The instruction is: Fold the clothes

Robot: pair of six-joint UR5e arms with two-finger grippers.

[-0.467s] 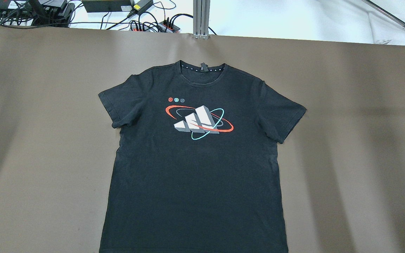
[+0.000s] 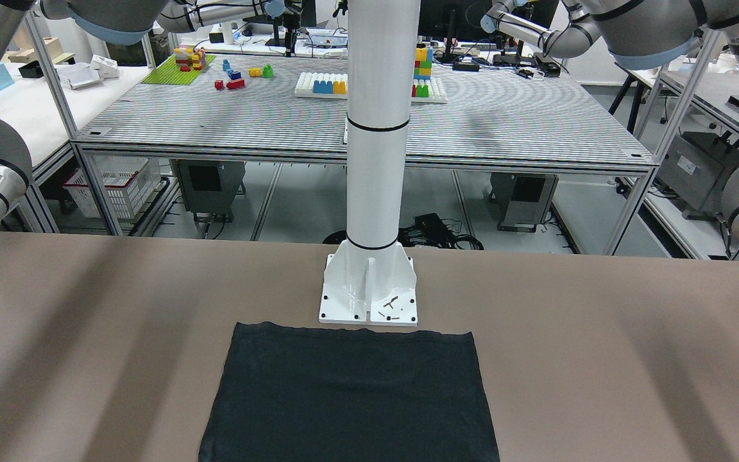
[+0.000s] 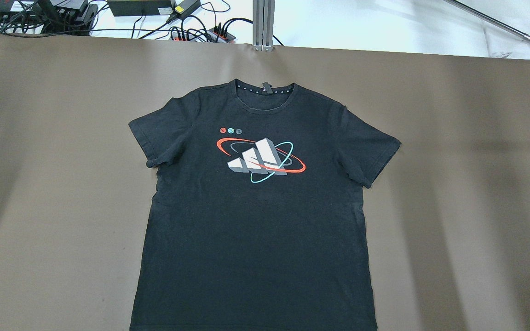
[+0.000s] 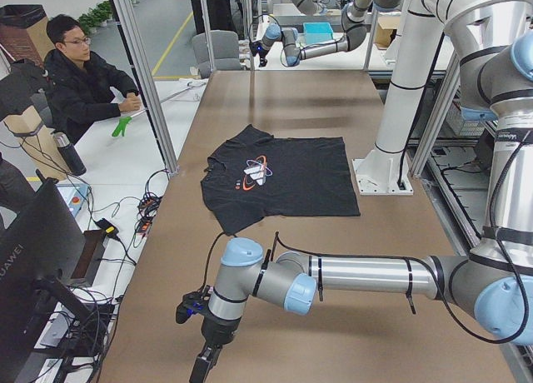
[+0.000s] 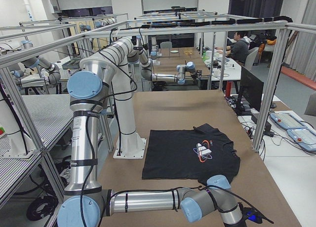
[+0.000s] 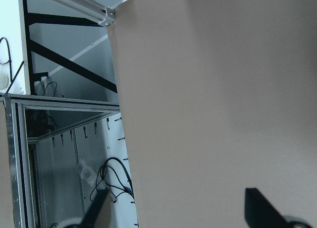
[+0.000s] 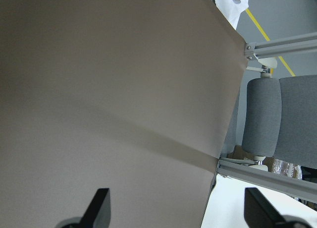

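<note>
Black short-sleeved T-shirt lies flat and face up in the middle of a brown-covered desk, sleeves spread to either side. A white, red and teal logo sits on the chest. The collar points away from the robot, and the hem lies just in front of the robot's white pedestal.

Compared with the overhead picture from half a second ago, nothing has moved: the shirt keeps the same place and outline, and no arm reaches over it in either picture. By that, folding has not begun and every fold is still to be made.

Both arms are raised at opposite ends of the desk, well apart from the shirt. The left fingers are spread apart with nothing between them, and their camera sees only bare desk and its edge. The right fingers are likewise spread and hold nothing, above bare desk near a corner.

A person sits at a neighbouring white table, beyond the desk's far side.
</note>
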